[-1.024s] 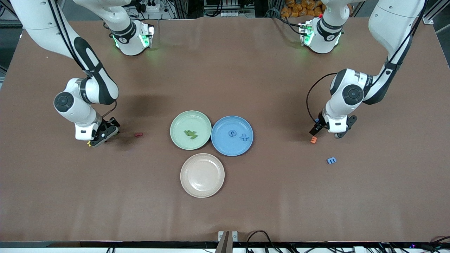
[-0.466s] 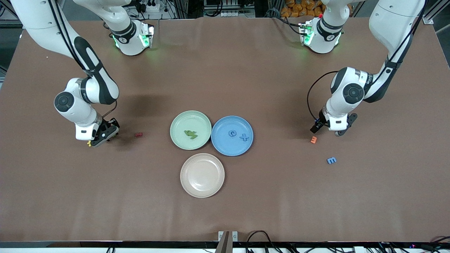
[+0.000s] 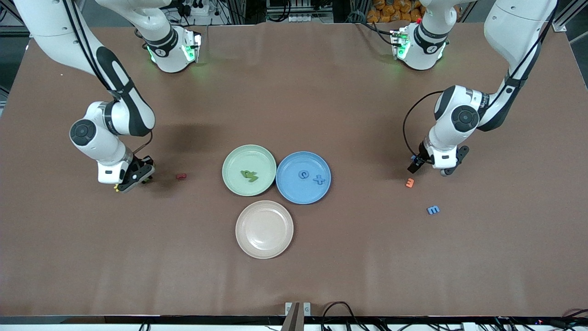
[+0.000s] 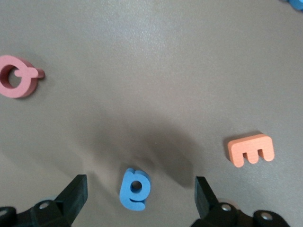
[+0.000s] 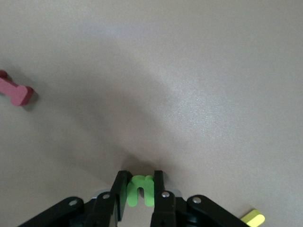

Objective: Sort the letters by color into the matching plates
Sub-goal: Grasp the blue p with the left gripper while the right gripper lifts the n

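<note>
Brown table (image 3: 294, 92), right gripper (image 5: 138, 185) fingers now clamped on green letter (image 5: 140, 190)

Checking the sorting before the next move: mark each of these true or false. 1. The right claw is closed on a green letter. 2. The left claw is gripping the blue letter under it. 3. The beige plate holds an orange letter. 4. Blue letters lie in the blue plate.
1. True: the right claw is shut on a green letter.
2. False: the left claw is open, its fingers apart from the blue letter on the table.
3. False: the beige plate holds nothing; the orange letter lies on the table.
4. True: two blue letters lie in the blue plate.
</note>
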You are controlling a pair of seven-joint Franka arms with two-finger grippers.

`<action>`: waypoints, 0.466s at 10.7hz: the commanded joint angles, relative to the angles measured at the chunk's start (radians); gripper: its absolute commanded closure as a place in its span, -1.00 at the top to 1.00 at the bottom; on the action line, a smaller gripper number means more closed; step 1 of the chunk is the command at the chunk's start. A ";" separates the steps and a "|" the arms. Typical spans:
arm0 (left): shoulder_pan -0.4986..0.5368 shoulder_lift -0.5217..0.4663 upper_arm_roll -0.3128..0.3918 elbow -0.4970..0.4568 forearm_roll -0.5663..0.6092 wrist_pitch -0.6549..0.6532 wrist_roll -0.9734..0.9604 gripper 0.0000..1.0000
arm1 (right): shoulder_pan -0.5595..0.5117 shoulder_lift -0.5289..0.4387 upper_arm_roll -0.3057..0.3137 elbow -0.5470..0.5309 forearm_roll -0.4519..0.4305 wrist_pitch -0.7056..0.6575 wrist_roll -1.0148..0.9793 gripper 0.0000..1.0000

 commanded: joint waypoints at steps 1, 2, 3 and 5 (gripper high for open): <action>0.000 -0.008 -0.012 -0.021 0.020 0.041 -0.048 1.00 | -0.007 0.008 0.005 -0.006 -0.015 0.013 -0.007 -0.57; 0.000 0.000 -0.012 -0.019 0.020 0.042 -0.048 1.00 | -0.007 0.008 0.005 -0.006 -0.017 0.013 -0.007 -0.58; -0.001 0.008 -0.012 -0.019 0.020 0.056 -0.048 1.00 | -0.007 0.008 0.007 -0.005 -0.015 0.012 0.002 -0.59; 0.000 0.022 -0.010 -0.017 0.021 0.067 -0.048 1.00 | -0.004 -0.006 0.007 0.005 -0.004 0.001 0.018 -0.61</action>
